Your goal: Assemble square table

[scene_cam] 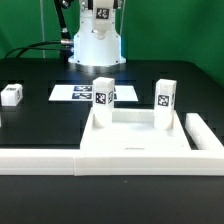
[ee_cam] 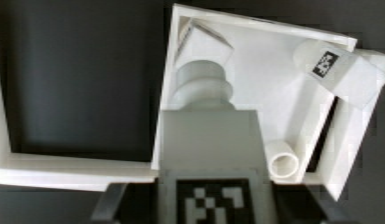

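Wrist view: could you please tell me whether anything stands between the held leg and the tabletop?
Nothing visible does. The leg in the gripper has open space to the tabletop; two legs stand at its corners.

Exterior view: arm cut off at twelve o'clock, rail at nine; an upright leg hides part of the marker board. The wrist picture's edge crops the gripper.
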